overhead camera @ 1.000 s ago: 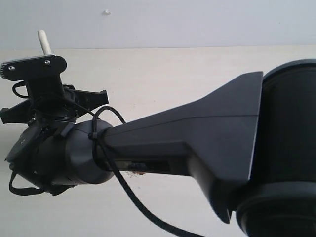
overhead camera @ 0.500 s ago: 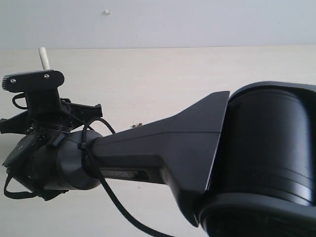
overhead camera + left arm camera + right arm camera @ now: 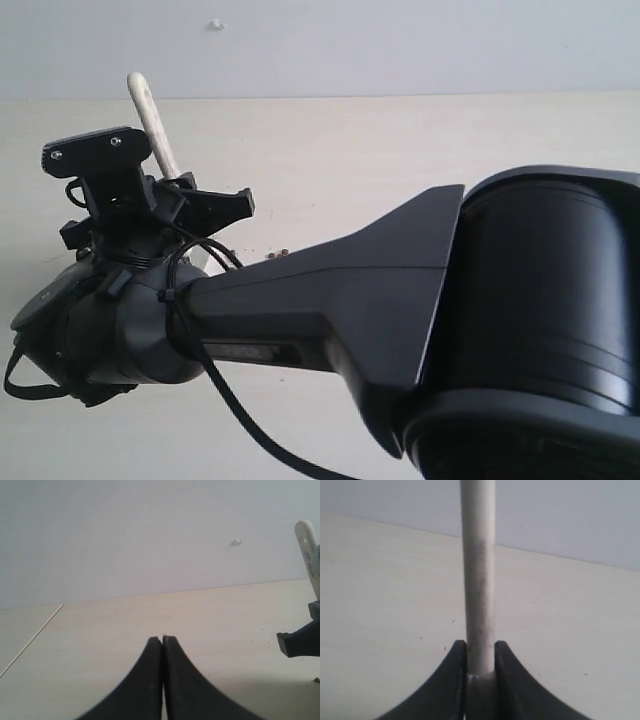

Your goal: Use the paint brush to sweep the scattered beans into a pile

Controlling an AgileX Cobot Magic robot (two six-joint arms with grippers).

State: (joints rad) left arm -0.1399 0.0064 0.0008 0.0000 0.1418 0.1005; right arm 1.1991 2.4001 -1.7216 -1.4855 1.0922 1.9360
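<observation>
While my right gripper clamps the paint brush, sweeping looks unfinished.
Left gripper clenched empty; beans mostly hidden, pile unseen.

A pale cream table with faint wood grain fills most of the scene and runs back to a plain light grey wall. The two meet in a straight level edge at the far side. High on the wall, left of the middle, sits a small white speck. The left wrist view shows a thin straight seam crossing the table at a slant.
</observation>
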